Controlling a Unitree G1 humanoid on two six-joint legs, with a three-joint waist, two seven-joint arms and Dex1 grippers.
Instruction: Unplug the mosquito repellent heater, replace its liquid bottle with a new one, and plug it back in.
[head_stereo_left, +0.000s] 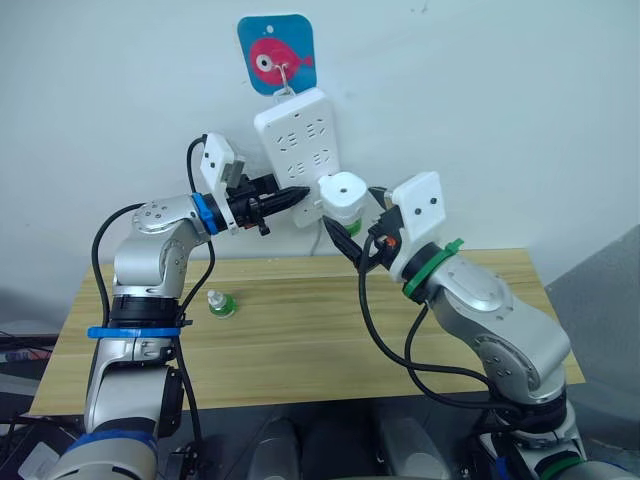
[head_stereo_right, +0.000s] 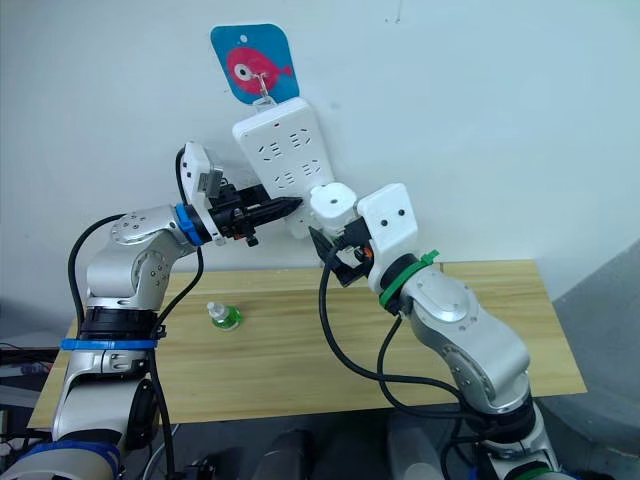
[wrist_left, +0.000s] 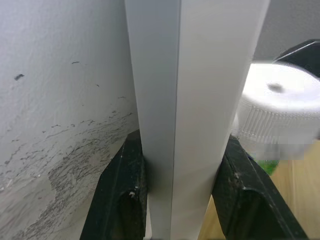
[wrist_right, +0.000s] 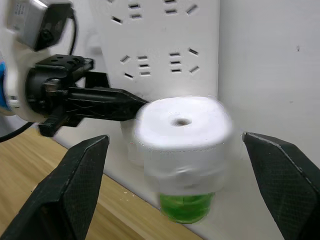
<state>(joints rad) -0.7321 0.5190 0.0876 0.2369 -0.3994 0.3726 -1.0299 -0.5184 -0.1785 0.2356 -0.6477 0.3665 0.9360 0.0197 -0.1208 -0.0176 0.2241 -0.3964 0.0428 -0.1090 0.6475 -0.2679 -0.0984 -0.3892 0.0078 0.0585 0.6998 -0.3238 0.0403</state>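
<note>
Left gripper (head_stereo_left: 290, 197) is clamped on the lower edge of one power strip (head_stereo_left: 297, 140); right gripper (wrist_right: 180, 165) is spread wide around one mosquito repellent heater (head_stereo_left: 343, 196).

At frame centre the heater is seen plugged into the strip, a green bottle (wrist_right: 186, 206) beneath it. One spare bottle (head_stereo_left: 220, 303) is seen on the table (head_stereo_left: 300, 340), lower left.

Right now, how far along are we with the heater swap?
Early stage. The mosquito repellent heater sits on the wall-hung power strip, green bottle under it, so unplugging isn't done. In hand: the left gripper clamps the strip's edge, and the right gripper is open around the heater. Left: pull it, fit the bottle from the table, replug.
</note>
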